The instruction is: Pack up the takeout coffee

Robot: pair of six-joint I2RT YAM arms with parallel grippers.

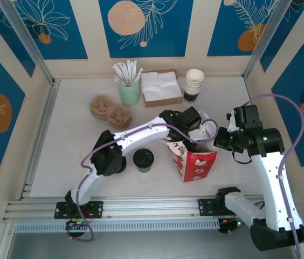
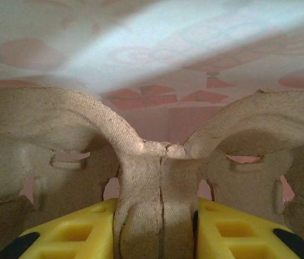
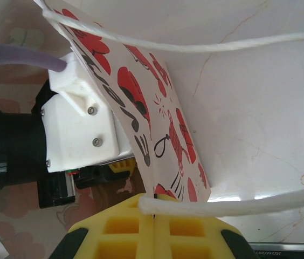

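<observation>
Coffee (image 1: 143, 159), on the counter (image 1: 71, 135) at nine o'clock of the bag (image 1: 198, 164), looks light and crushable, so grip its paper side; left claw (image 2: 154, 226) pinches the carrier (image 2: 152, 178), right claw (image 3: 153, 229) clamps the bag.

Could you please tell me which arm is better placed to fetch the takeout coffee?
Left, probably, once it releases the cup carrier: the takeout coffee stands beside its forearm, while the right end effector is shut on the bag's handle.

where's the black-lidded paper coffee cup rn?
Top view: the small black-lidded paper cup stands on the white table, just left of the red-and-white paper bag, not in it.
</observation>
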